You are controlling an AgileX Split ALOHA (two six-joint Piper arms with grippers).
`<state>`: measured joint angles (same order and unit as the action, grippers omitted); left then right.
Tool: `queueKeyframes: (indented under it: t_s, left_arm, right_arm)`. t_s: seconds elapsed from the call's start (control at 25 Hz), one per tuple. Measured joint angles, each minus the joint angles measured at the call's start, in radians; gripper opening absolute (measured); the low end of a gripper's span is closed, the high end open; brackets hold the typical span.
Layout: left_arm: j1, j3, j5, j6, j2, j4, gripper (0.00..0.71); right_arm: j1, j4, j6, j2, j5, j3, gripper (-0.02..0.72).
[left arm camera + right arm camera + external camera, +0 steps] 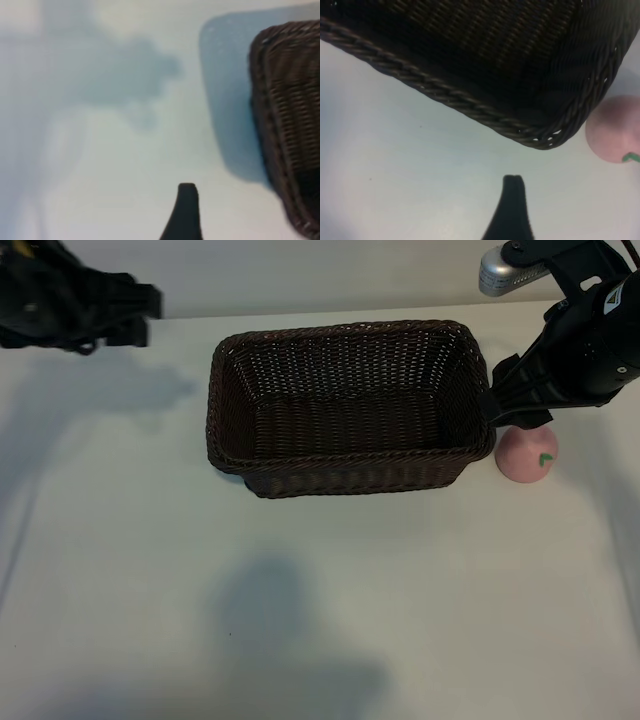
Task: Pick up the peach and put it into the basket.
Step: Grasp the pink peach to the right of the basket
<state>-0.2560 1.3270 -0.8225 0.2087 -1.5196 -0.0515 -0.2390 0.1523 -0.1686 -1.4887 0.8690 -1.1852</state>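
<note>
Beside the basket's (pixel 350 405) right end, one peach (pixel 527 452) sits on the surface (pixel 300 620), just clear of the weave. Over it hangs the right gripper (pixel 515 410), jaws seemingly apart and empty, though only one fingertip (pixel 513 186) shows clearly. Descending so close to the wall, a finger could catch the rim or nudge the peach rolling away. One basket, empty. The left gripper (pixel 135 315) sits far off, opening unclear.
</note>
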Motion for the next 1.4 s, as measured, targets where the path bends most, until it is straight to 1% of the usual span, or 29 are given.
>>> queueKeyframes:
  t_s: [0.16,0.32,0.44,0.52,0.68,0.8,0.88,1.28,1.4]
  left_arm:
    - [0.035,0.000,-0.068,-0.020,0.085,-0.057,0.641]
    - [0.075,0.000,-0.138,-0.086,0.210,-0.069,0.624]
    - [0.084,-0.003,-0.178,-0.150,0.331,-0.068,0.611]
    - [0.084,-0.032,-0.180,-0.166,0.418,-0.068,0.606]
    - [0.084,-0.177,-0.185,-0.158,0.615,-0.069,0.599]
    - [0.084,-0.321,-0.193,-0.141,0.770,-0.075,0.599]
    - [0.084,-0.398,-0.201,-0.131,0.838,-0.073,0.598]
    - [0.084,-0.663,-0.242,-0.146,1.190,0.018,0.598]
    - [0.084,-0.720,-0.243,-0.150,1.289,0.030,0.598]
  right_arm:
    - [0.000,0.000,0.000,0.000,0.000,0.000,0.593]
    - [0.000,0.000,0.000,0.000,0.000,0.000,0.593]
    - [0.000,0.000,0.000,0.000,0.000,0.000,0.593]
    - [0.000,0.000,0.000,0.000,0.000,0.000,0.593]
    - [0.000,0.000,0.000,0.000,0.000,0.000,0.593]
    - [0.000,0.000,0.000,0.000,0.000,0.000,0.593]
    - [0.000,0.000,0.000,0.000,0.000,0.000,0.593]
    - [0.000,0.000,0.000,0.000,0.000,0.000,0.593]
    - [0.000,0.000,0.000,0.000,0.000,0.000,0.593]
